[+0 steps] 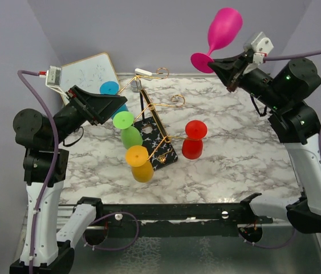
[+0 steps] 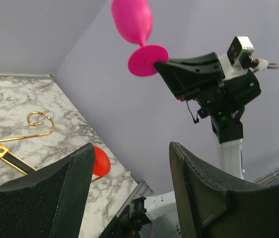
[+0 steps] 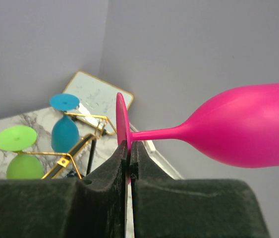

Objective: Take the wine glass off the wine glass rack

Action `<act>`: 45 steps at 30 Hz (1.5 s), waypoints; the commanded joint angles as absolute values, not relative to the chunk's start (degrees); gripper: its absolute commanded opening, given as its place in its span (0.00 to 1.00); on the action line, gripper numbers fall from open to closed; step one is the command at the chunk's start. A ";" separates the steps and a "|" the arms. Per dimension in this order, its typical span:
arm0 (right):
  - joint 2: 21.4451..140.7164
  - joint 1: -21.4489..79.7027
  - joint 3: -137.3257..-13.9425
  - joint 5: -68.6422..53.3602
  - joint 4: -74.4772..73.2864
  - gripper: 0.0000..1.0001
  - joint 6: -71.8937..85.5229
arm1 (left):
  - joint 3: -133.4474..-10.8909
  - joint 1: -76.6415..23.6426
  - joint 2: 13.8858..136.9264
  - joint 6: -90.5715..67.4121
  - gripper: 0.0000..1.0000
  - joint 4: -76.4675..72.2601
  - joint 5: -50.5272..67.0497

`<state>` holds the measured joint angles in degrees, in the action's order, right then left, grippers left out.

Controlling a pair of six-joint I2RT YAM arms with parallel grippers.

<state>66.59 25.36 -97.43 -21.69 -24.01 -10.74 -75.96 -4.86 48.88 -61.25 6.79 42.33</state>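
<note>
At upper right, right hand [image 1: 214, 61]: pinched tight on the pink wine glass [image 1: 224, 27] foot, aloft, clear of the wine glass rack [image 1: 161, 149].
Left hand [image 1: 121, 101]: we see it agape, empty.
Whiteboard [image 1: 89, 71] scribbles: unreadable.

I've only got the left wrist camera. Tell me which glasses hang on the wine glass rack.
Observer: Four hang foot-up on the wine glass rack: a blue glass, a green glass and an orange glass, in a row down its left side, and a red glass on its right.
Operator: Place my left gripper against that row.
Observer: In the top view the left gripper comes in from the left, and its tip lies between the blue glass's foot and the green glass's foot. I cannot tell whether it touches either.
</note>
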 commanded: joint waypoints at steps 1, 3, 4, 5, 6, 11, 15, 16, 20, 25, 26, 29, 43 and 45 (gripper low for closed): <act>74.05 31.16 -104.99 -20.49 -24.47 0.02 -16.51 | -77.06 -6.11 46.70 -58.96 0.64 14.87 43.31; 76.06 35.81 -106.62 -16.60 -24.52 0.02 -18.51 | -77.17 -6.31 46.06 -58.16 0.64 17.27 42.90; 76.56 38.53 -106.76 -13.56 -24.42 0.02 -20.32 | -77.21 -6.40 45.80 -58.44 0.64 18.08 42.81; 76.96 41.80 -106.43 -9.99 -24.26 0.02 -22.18 | -77.33 -6.46 45.52 -58.71 0.64 18.95 42.53; 77.05 45.32 -105.51 -5.82 -23.74 0.02 -24.26 | -77.34 -6.50 45.45 -59.05 0.64 19.75 42.15; 71.87 60.66 -89.43 15.83 -7.15 0.02 -35.76 | -78.99 -6.50 44.90 -65.08 0.63 21.91 41.05; 68.19 67.89 -79.00 23.21 3.84 0.02 -42.87 | -78.71 -6.50 45.02 -68.10 0.63 24.01 40.88; 68.23 70.42 -77.72 25.20 5.45 0.02 -44.74 | -78.79 -6.50 45.15 -68.38 0.63 24.26 40.72; 69.53 74.75 -73.34 31.34 13.09 0.02 -51.67 | -78.43 -6.50 45.54 -69.79 0.63 24.65 42.39; 70.51 77.54 -70.14 31.80 20.13 0.02 -56.85 | -77.92 -6.50 45.37 -69.16 0.63 26.81 42.45; 70.68 77.97 -69.83 31.41 20.58 0.02 -57.10 | -77.88 -6.48 45.38 -69.26 0.63 26.83 42.44; 71.63 78.91 -69.76 30.12 20.81 0.02 -57.57 | -77.17 -6.44 45.36 -69.26 0.63 26.86 42.54; 75.04 82.39 -70.71 25.67 19.30 0.02 -57.43 | -73.80 -6.50 44.84 -70.22 0.63 25.90 42.54; 75.75 82.84 -70.86 25.69 19.84 0.02 -57.76 | -73.26 -6.46 44.66 -70.53 0.63 25.56 42.69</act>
<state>74.48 81.73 -69.97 27.35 17.28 -56.71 -73.91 -6.15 45.63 -69.17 26.33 42.00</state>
